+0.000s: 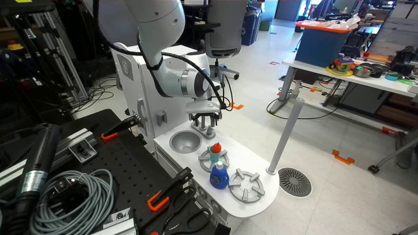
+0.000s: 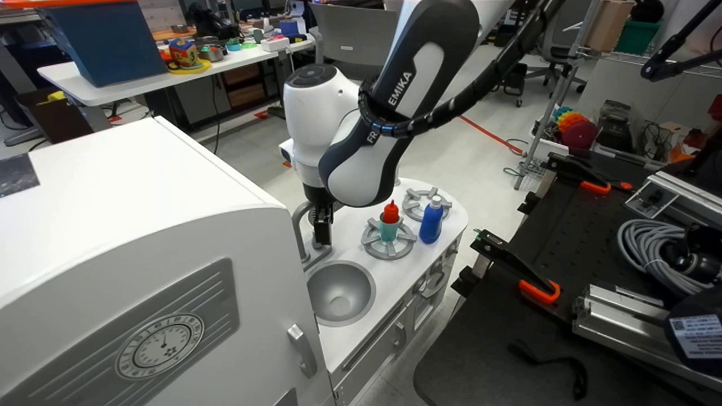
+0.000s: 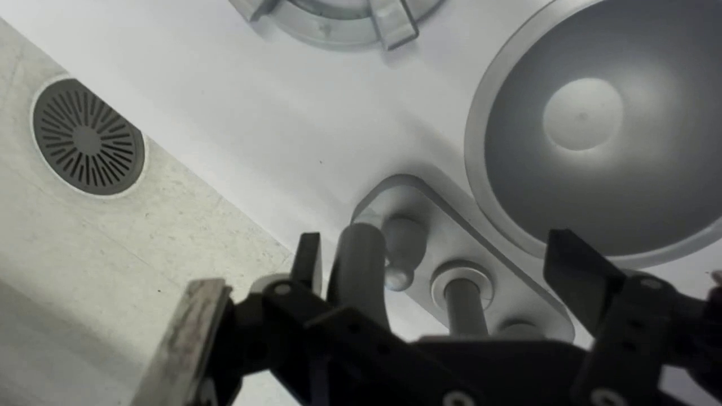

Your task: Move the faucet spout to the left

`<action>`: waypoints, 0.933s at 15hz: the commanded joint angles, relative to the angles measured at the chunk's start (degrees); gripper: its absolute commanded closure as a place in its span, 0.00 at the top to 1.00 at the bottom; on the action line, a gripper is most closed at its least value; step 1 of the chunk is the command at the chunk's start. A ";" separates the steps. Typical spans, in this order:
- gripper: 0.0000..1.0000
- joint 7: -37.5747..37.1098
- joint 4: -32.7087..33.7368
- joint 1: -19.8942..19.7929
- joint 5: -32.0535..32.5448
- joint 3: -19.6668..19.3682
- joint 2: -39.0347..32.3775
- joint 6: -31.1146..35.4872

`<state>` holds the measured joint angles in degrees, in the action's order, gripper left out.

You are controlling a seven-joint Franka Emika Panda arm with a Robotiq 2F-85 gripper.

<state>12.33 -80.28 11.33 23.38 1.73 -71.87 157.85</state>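
Both exterior views are bright and evenly lit. The wrist view is dimmer and greyer, with a soft highlight in the steel basin (image 3: pixel 609 186), faint shadows on the white tabletop (image 3: pixel 254 113), and the dark pincer (image 3: pixel 434 245) slightly out of focus.

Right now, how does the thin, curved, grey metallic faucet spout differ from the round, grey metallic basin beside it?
The spout is a slim bent tube; the basin is a wide bowl.
The spout rises above the flat white counter; the basin is sunk into it.
In the wrist view, the spout shows between the fingers of the open black gripper; the basin lies mostly outside.
Both are grey.
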 commanded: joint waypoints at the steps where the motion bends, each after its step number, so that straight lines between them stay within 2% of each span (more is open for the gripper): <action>1: 1.00 5.95 3.42 -0.02 0.25 0.51 -2.38 1.77; 7: 1.00 10.88 -0.52 -1.91 -1.07 4.01 -0.38 0.72; 12: 1.00 15.23 -6.31 -6.42 -3.52 11.39 2.02 -0.52; 14: 1.00 15.57 -7.36 -7.47 -4.98 13.20 2.10 -0.69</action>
<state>25.08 -83.96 6.02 21.15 10.86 -70.87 158.41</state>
